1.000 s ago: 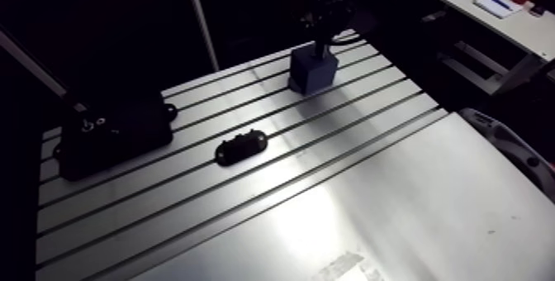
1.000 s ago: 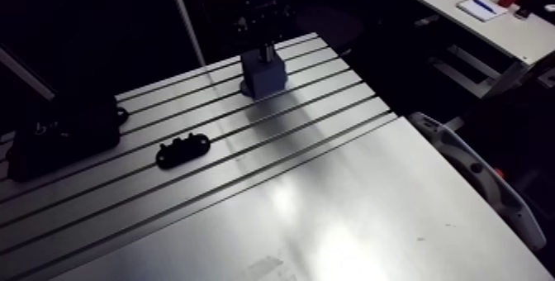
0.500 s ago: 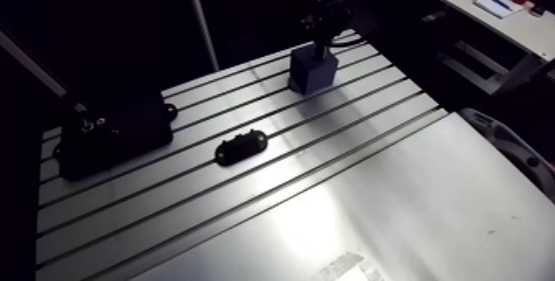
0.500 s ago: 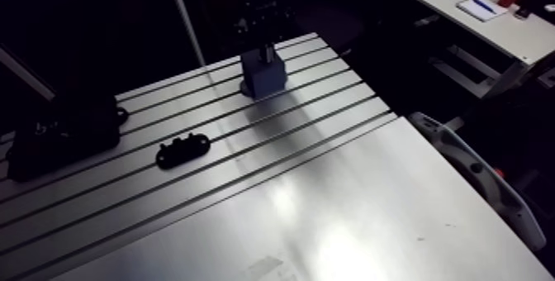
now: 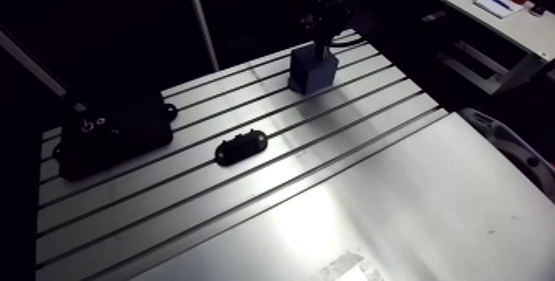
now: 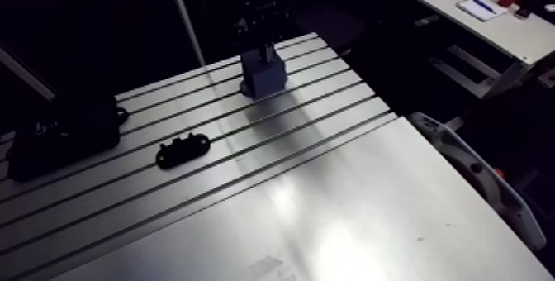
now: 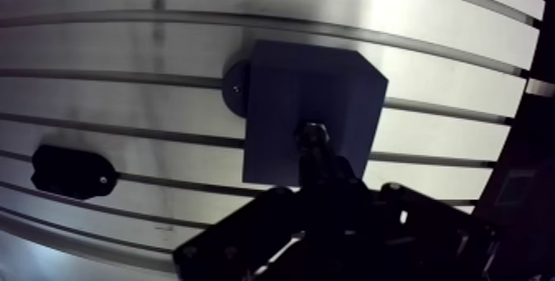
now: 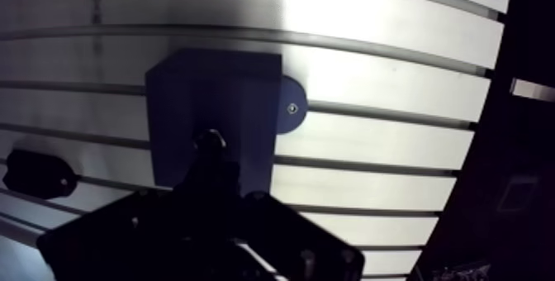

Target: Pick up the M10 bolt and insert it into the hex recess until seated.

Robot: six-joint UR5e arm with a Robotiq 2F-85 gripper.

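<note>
— where your tool [image 7: 318, 175] hangs over the far part of the tabletop [image 5: 206, 195], you have the m10 bolt [image 7: 312, 135] with it, right above the blue block [image 7: 281, 94].
— is it gripping, or just parked over it?
— gripping, as far as the wrist view goes. the two dark fingers close in on the bolt's shank from either side, clamped on it. the bolt sticks out ahead of them, pointing down at the block.
— and where does the bolt meet the block?
— its end lies over the block's top face, a little in from the edge nearest the tool and about midway across. you can't see the hex recess, because the bolt hides that spot. so i cannot tell whether it is touching, entered or seated.
— what does the block look like?
— square-sided, like a plain cube. a round tab [image 7: 234, 88] with a small screw in it lies at its foot, flat on the tabletop. the block stands across the slots near the tabletop's far edge.
— anything else around you?
— a black oval plate [image 7: 73, 172] lies flat on the tabletop, well apart from the block and off to one side of the tool. in the arm view a black box [image 5: 111, 131] sits farther along, near the tabletop's corner, beyond that plate. both are apart from the tool.
</note>
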